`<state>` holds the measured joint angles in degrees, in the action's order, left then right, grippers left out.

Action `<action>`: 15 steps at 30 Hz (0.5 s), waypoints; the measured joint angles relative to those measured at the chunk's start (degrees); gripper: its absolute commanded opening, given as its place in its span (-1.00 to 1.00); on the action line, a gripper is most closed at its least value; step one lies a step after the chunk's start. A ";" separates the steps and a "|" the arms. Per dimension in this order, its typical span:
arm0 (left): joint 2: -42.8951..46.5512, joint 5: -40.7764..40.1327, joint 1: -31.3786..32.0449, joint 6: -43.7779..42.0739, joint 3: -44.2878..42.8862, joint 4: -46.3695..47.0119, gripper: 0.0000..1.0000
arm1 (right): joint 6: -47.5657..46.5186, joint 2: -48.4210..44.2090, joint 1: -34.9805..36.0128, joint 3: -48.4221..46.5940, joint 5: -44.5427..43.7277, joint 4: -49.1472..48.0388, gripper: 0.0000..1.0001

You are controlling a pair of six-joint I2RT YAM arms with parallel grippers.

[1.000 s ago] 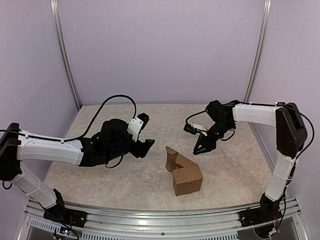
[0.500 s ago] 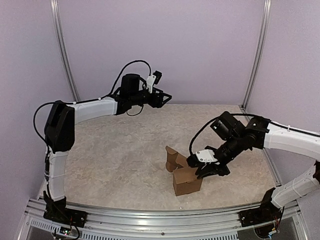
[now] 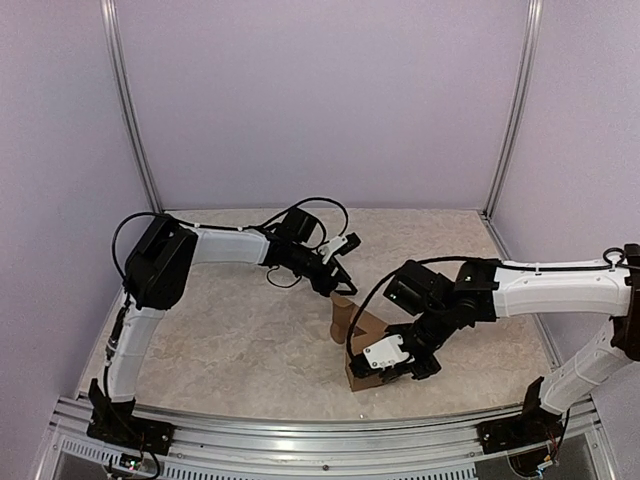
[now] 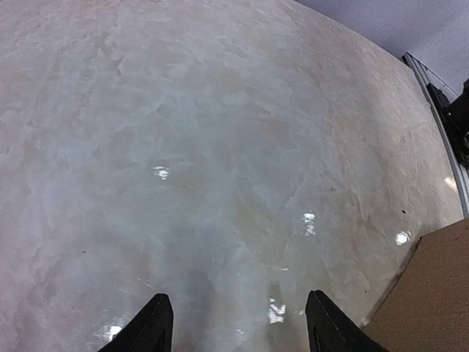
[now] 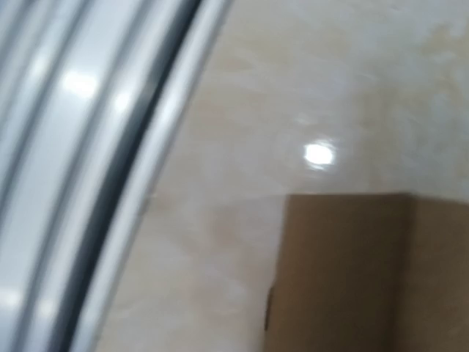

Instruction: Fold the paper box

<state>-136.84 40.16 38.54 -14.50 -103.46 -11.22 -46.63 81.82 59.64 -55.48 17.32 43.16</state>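
Marbled beige table (image 3: 230,340), lilac walls (image 3: 320,100), probably aluminium front rail (image 3: 300,440)

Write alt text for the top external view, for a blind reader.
A small brown paper box with one flap standing up sits on a marbled beige table. The robot's right gripper is down on the box's top; the open left gripper is just behind the raised flap.
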 measured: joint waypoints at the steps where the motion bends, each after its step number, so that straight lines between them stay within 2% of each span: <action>1: 0.59 0.52 0.76 -0.61 1.22 -0.44 0.13 | 0.24 0.57 -0.52 -0.28 -0.17 -0.52 -0.84; 6: 3.54 2.78 3.91 -1.81 8.24 -0.66 0.06 | 1.14 2.40 -4.50 -1.20 -1.27 -3.17 -0.84; 15: 9.73 3.78 4.87 3.06 22.32 7.19 0.07 | 2.82 3.45 -9.73 -1.25 -2.21 -8.13 -0.82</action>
<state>-127.11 43.94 43.42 -11.44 -81.14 -4.03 -43.81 85.27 49.91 -56.73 15.11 35.03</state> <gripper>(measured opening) 0.530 0.087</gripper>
